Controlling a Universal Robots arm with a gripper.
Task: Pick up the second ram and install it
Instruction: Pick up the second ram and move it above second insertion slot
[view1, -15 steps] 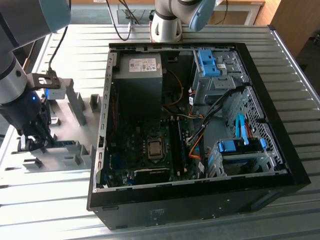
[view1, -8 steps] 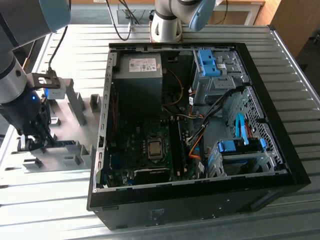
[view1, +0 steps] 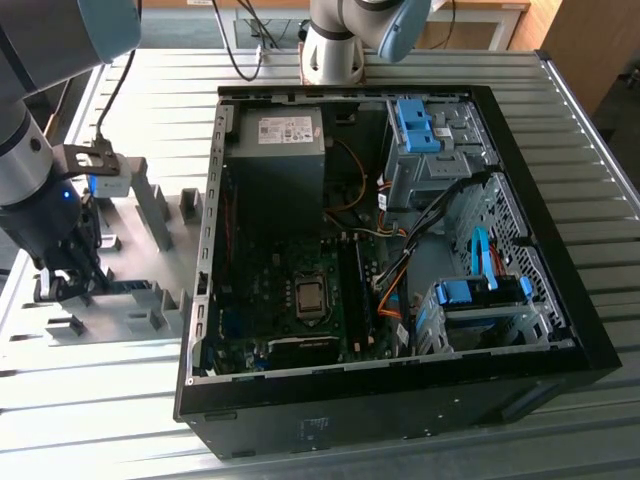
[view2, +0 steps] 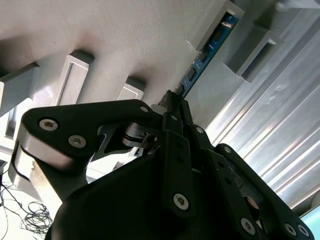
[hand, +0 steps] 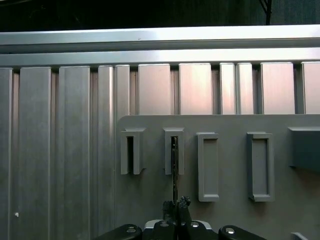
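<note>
The second ram (view2: 207, 52) is a thin blue board with black chips. It stands on edge in a slotted grey fixture block (hand: 174, 134), and the first wrist view shows it edge-on as a dark line (hand: 174, 167). My gripper (view2: 172, 100) has its black fingers pinched together on the near end of the stick (hand: 175, 204). In the exterior view the gripper (view1: 62, 282) hangs low over the grey fixture plate (view1: 130, 320) at the exterior view's left, beside the open computer case (view1: 400, 400).
Several grey fixture blocks (hand: 207, 165) rise from the plate around the ram. The open case holds a green motherboard (view1: 290, 290) with long black slots (view1: 352, 290), a power supply (view1: 277, 150), orange cables and blue drive cages (view1: 480, 300). A ribbed metal table (view1: 90, 420) lies underneath.
</note>
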